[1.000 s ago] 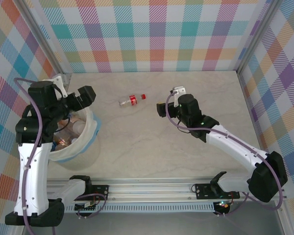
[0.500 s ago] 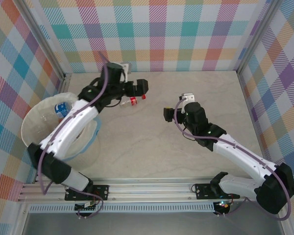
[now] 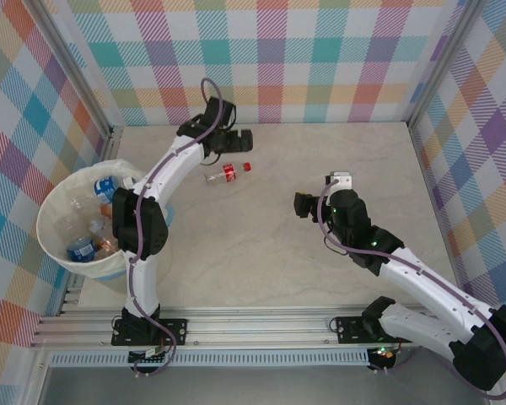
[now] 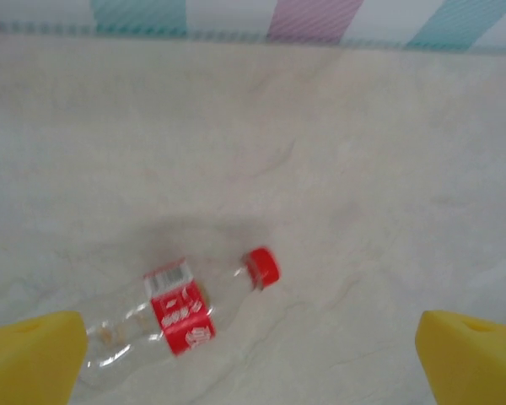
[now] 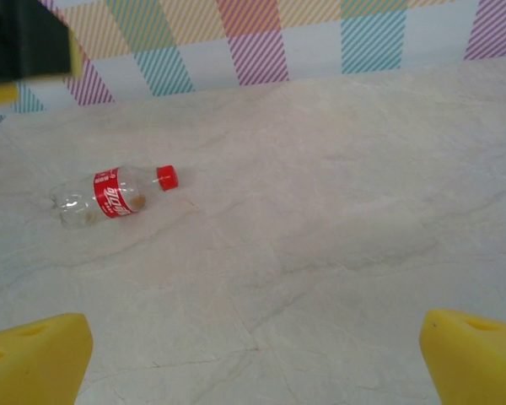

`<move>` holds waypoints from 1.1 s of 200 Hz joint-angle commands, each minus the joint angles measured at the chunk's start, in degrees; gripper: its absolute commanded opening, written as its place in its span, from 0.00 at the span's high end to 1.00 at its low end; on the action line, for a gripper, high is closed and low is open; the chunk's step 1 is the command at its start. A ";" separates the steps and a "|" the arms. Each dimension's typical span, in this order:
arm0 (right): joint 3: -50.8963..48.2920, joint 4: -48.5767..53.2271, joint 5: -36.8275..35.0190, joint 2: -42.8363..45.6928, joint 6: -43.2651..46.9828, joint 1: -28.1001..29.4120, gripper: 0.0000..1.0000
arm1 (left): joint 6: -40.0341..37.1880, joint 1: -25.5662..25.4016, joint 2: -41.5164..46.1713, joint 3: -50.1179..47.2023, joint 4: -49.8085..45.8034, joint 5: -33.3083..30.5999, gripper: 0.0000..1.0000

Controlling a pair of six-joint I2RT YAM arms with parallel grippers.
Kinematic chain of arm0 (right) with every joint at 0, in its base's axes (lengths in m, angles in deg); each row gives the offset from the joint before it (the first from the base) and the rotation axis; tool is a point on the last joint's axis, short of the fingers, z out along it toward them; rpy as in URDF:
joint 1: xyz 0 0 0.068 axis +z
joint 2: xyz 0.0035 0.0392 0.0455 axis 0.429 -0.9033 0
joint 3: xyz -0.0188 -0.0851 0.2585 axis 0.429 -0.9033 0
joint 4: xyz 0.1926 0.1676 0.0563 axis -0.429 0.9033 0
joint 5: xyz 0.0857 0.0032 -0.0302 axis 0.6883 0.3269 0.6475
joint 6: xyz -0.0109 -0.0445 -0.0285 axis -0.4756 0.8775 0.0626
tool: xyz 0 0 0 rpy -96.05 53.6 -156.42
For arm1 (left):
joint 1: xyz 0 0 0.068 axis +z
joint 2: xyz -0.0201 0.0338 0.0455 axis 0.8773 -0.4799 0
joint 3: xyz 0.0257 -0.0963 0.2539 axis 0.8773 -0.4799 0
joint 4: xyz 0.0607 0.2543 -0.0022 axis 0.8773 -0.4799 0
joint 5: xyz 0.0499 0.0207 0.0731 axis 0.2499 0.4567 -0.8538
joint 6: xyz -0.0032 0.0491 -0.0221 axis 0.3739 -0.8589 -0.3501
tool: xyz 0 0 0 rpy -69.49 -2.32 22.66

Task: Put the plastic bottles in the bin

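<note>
At the far left of the top view, the bin [image 3: 44, 221] is seen standing at the left edge of the table [image 3: 236, 253], with its thin white liner [image 3: 158, 221] draped over the rim. Several plastic bottles [image 3: 81, 250] are heaped inside it. Blue labels can be made out on two of them; the others are too jumbled to be told apart.

The left arm [image 3: 164, 173] is stretched past the bin toward the far side, and the left gripper [image 3: 234, 140] is held above the table close to the checked wall [image 3: 270, 67]. Its jaws are spread wide. In the left wrist view the yellow fingertips [image 4: 34, 359] are placed at the two bottom corners, and nothing is held between them.

Just on the near side of this gripper, one red-labelled bottle [image 3: 224, 173] is found lying on its side on the bare table, well apart from the bin. Its red cap [image 3: 246, 167] is turned to the right. In the slightly blurred left wrist view the bottle is seen low and left of centre, near the left fingertip but not touched by it.

Further right, the right gripper [image 3: 302, 204] is held over the middle of the table, faced left and well apart from the bottle. Its jaws are likewise opened wide, with the yellow fingertips [image 5: 34, 359] set at the bottom corners of the right wrist view and nothing gripped. In that view the bottle is seen far ahead on the left.
</note>
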 commanded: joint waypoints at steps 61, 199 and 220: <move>-3.81 4.04 -4.74 10.42 -3.61 -0.26 0.00 | -1.81 5.78 -22.01 14.15 -6.32 9.34 0.00; -4.77 3.13 -6.51 12.07 -1.76 -0.47 0.00 | -2.87 -2.28 14.42 -26.41 14.97 8.41 0.00; -4.68 3.06 -6.27 11.40 -2.01 -0.50 0.00 | -2.66 -6.39 13.75 -29.05 15.83 5.85 0.00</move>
